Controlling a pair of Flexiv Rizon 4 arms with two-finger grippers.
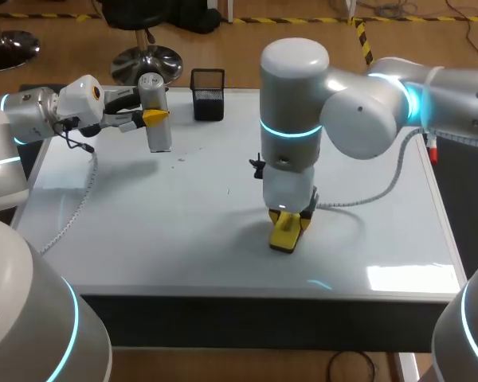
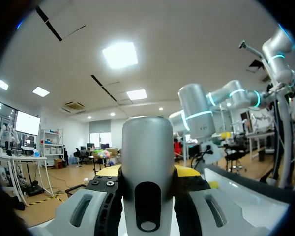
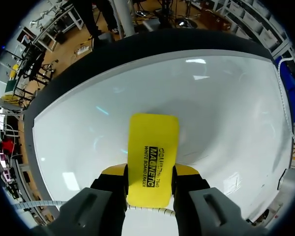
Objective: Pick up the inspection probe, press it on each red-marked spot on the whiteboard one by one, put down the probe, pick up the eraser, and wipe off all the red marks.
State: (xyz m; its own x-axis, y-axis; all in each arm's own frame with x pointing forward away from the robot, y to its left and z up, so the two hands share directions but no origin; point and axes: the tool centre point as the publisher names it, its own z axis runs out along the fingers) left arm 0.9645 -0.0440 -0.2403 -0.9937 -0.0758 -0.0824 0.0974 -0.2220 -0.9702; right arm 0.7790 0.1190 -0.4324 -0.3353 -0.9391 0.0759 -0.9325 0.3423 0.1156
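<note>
The grey cylindrical probe [image 1: 154, 119] is standing upright in my left gripper [image 1: 156, 116] over the whiteboard's [image 1: 183, 227] far left, while my right gripper [image 1: 291, 218] is pinching the yellow eraser [image 1: 285, 235] down near its front middle.

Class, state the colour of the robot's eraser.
The flat rectangular eraser is yellow with black print; clearest in right wrist view.
</note>
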